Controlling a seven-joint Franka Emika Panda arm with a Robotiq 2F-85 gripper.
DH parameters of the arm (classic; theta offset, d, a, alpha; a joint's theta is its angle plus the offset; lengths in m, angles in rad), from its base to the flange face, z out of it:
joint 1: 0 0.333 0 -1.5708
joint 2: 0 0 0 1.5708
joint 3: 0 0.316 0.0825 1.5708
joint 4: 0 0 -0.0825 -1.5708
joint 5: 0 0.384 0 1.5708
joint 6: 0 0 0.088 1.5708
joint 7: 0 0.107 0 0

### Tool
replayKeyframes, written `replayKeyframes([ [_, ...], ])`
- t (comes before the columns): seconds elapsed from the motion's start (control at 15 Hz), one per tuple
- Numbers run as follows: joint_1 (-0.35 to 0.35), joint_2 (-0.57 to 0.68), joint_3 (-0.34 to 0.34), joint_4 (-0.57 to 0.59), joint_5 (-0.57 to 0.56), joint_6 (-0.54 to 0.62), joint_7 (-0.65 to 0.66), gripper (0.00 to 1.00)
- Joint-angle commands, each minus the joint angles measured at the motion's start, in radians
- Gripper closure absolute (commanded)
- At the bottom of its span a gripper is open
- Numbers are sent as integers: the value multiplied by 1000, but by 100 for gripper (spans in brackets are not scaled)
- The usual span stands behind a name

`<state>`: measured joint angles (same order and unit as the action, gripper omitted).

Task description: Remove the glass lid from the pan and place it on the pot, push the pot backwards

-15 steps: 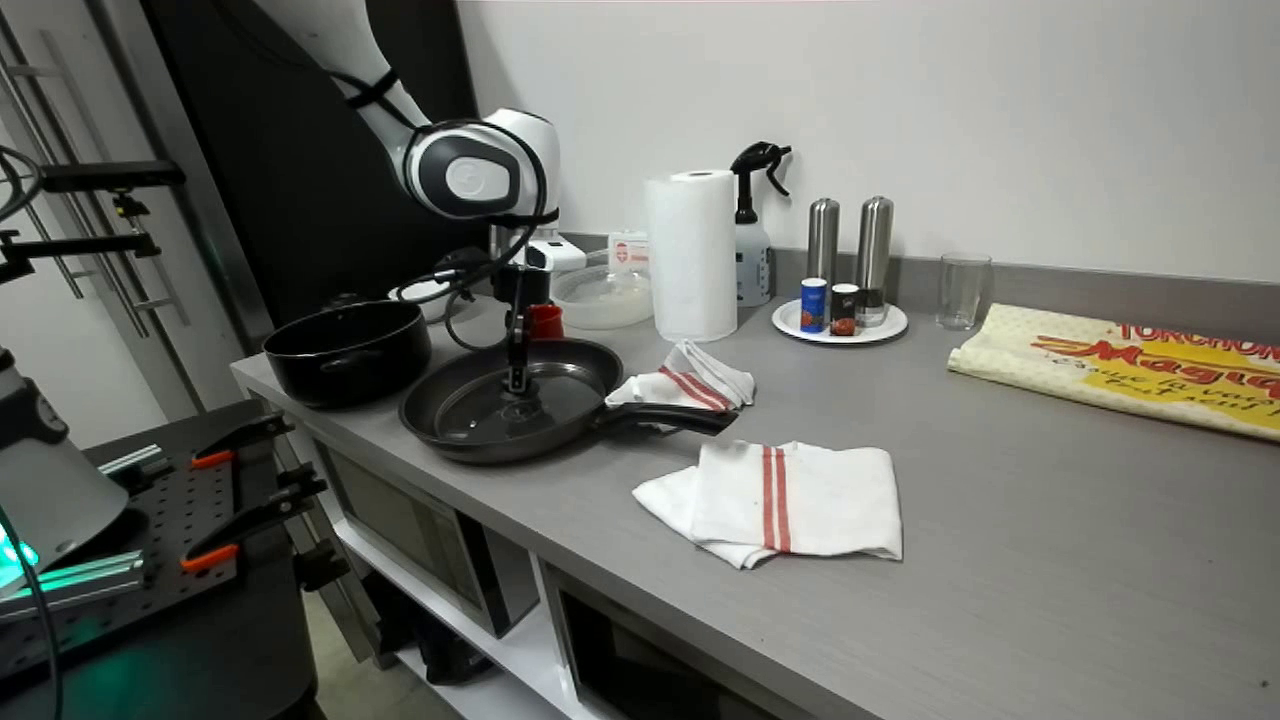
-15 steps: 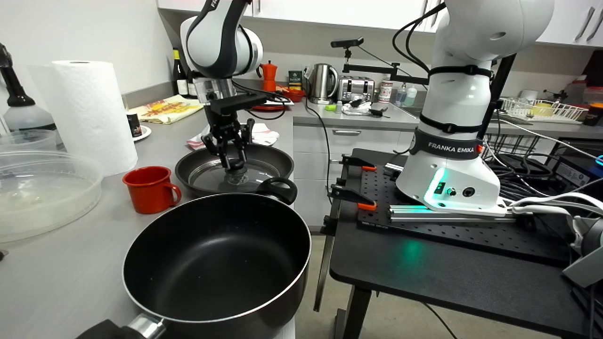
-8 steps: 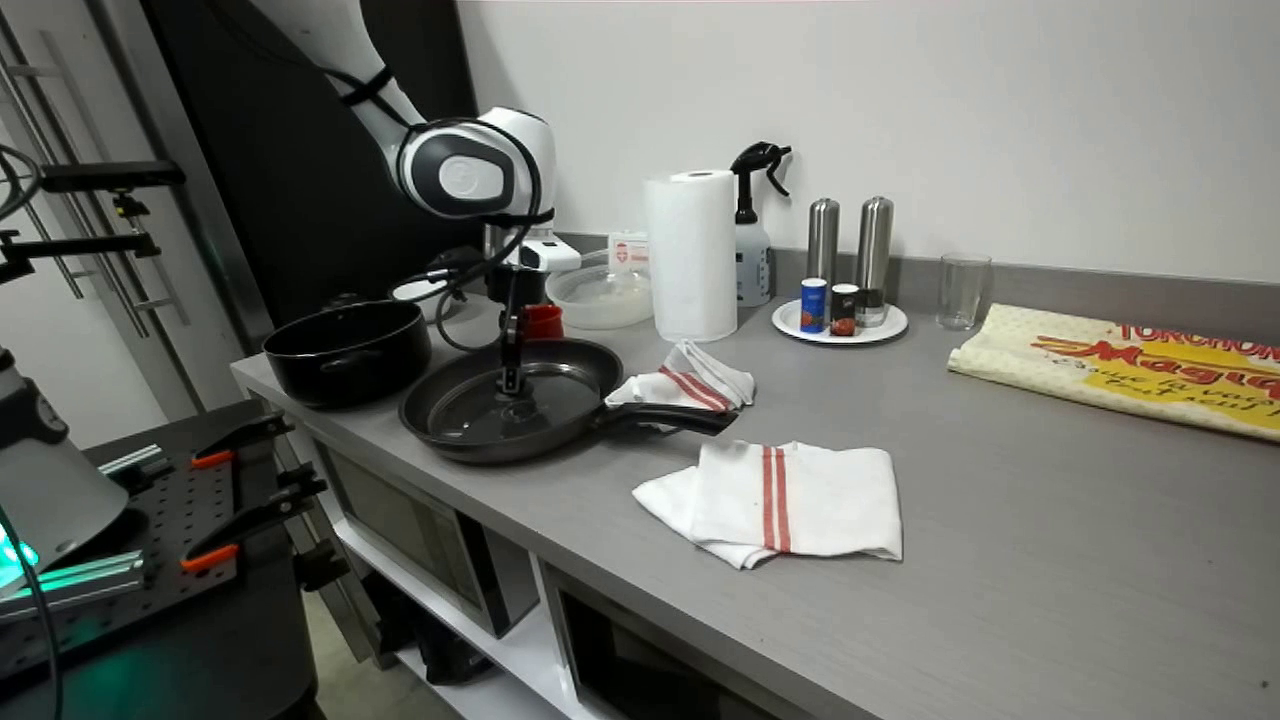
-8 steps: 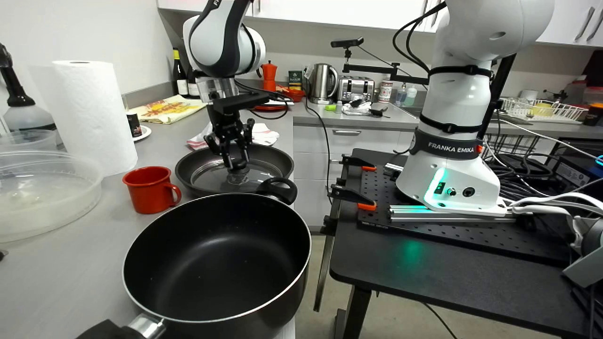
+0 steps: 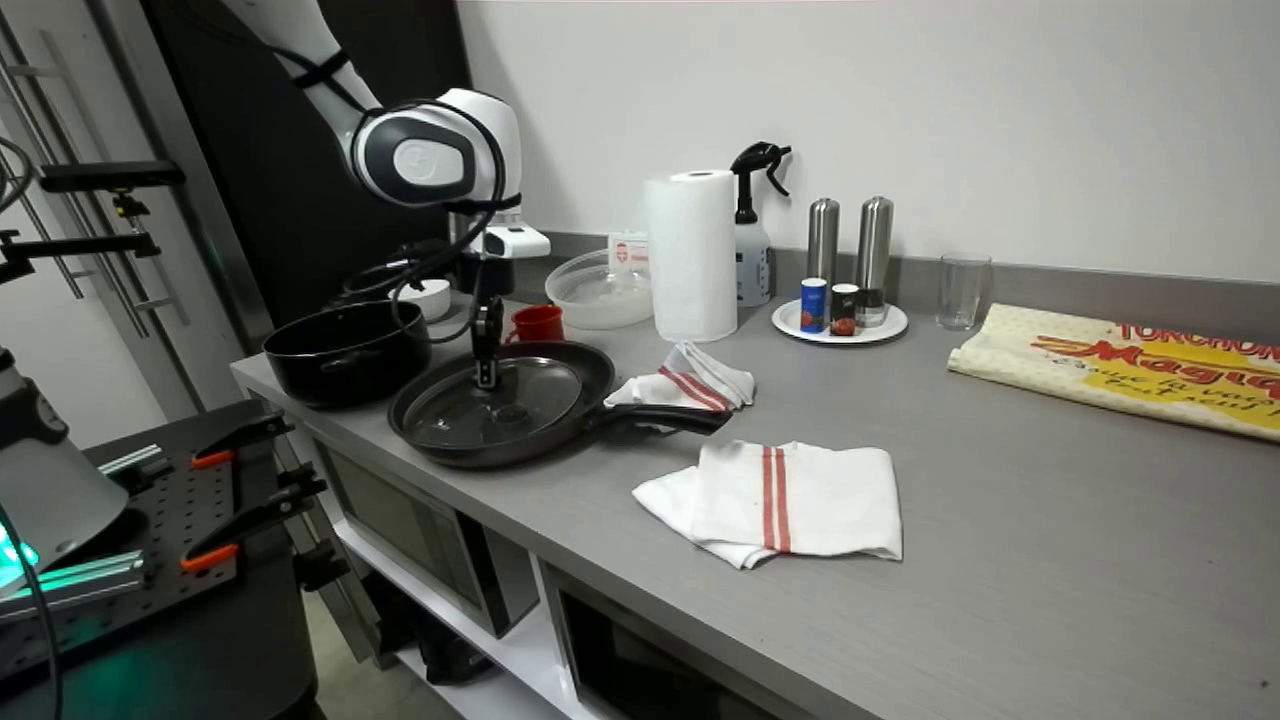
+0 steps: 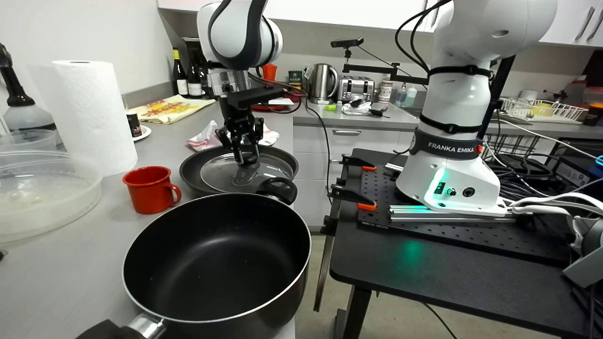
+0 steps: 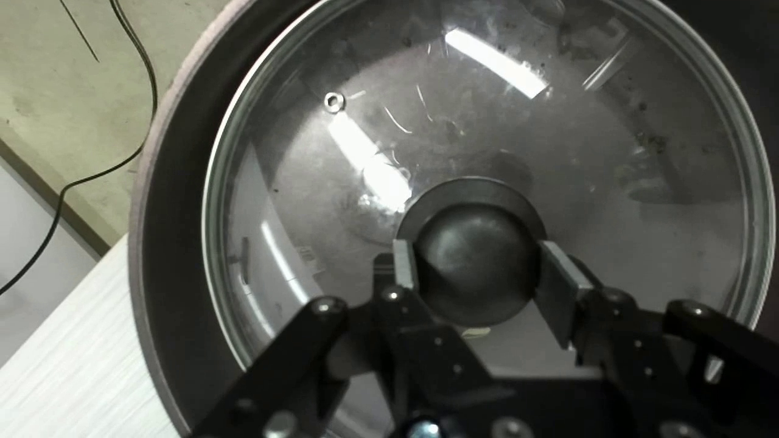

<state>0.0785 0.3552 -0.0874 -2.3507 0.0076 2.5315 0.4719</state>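
The glass lid (image 7: 608, 152) shows in the wrist view with a round black knob (image 7: 478, 255). My gripper (image 7: 475, 267) is shut on this knob, one pad on each side. In both exterior views the lid (image 5: 545, 385) (image 6: 214, 172) is off-centre over the black pan (image 5: 590, 400) (image 6: 190, 172), toward the pot side. I cannot tell whether its edge touches the pan's rim. The pan's handle (image 5: 670, 416) points away from the pot. The deeper black pot (image 5: 350, 370) (image 6: 216, 263) stands uncovered beside the pan, its inside bare.
A red cup (image 5: 537, 322) (image 6: 150, 188) stands behind the pan and pot, near a clear plastic container (image 6: 47, 197) and a paper towel roll (image 6: 94, 117). Striped towels (image 5: 800, 500) lie beside the pan handle. The counter's front edge runs close to pan and pot.
My gripper has moved toward the pot side and the counter's front edge, carrying the lid off-centre. The pan has shifted slightly the same way. The pot has not moved.
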Motion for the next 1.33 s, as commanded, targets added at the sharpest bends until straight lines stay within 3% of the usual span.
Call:
replayKeyframes([
  [0.0, 55, -111, -26, -80, -57, 23, 91, 75],
  [0.33, 84, -189, -21, -69, -139, -13, 200, 75],
  [0.73, 71, -313, 9, -84, -257, -64, 311, 75],
  [1.27, 49, -478, 133, -114, -339, -235, 386, 75],
])
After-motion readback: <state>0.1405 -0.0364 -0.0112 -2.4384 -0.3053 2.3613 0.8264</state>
